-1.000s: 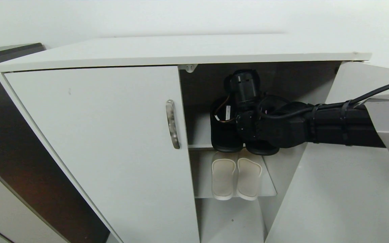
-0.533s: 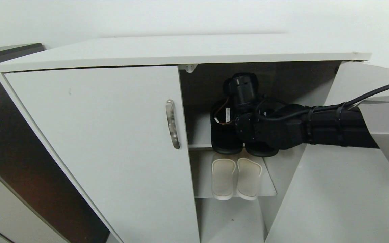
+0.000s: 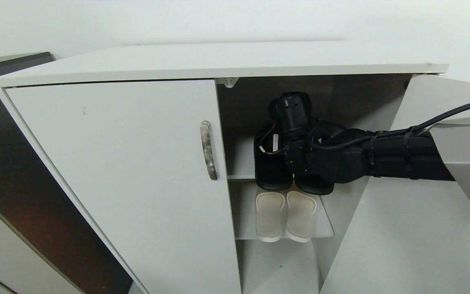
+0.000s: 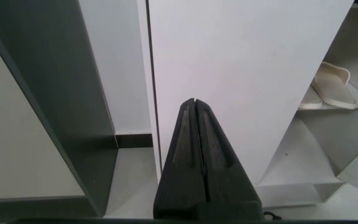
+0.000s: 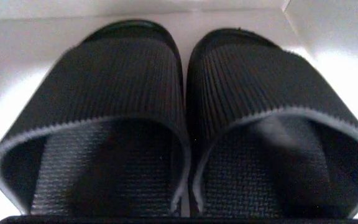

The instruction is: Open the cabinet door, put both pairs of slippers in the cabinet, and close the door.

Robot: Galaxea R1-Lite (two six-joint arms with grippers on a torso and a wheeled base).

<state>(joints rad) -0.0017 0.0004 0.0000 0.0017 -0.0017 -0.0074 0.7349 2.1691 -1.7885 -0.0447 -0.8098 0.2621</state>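
**Cabinet.** The cabinet [image 3: 218, 61] is seen in the head view with the left door [image 3: 129, 175] shut and the right door [image 3: 402, 228] swung open toward 4 o'clock. A metal handle [image 3: 207, 150] is mounted upright at the 3 o'clock edge of the left door.

**Slippers.** The black slippers [image 3: 272, 169] are located on the upper shelf [image 3: 241, 177], side by side, heels at the shelf's front edge and toes pointed inward. The white slippers [image 3: 286, 214] are located on the lower shelf [image 3: 243, 234], directly at 6 o'clock from the black pair, also side by side with heels outward. Both pairs are inside the open compartment, at 3 o'clock from the handle.

**Right gripper.** The right arm [image 3: 382, 159] is extended into the compartment from 3 o'clock. The right gripper [image 3: 298, 153] is positioned over the heels of the black pair. In the right wrist view the two ribbed straps are seen close up, touching each other. This gripper is wide open, and the slippers are not held. Whether it is still opening, and the slippers are just being let go, cannot be told.

**Left gripper.** The left gripper [image 4: 194, 106] is fully closed, its fingers [image 4: 182, 143] pressed together with no gap. Nothing is held. It is positioned in front of the shut door, apart from it.
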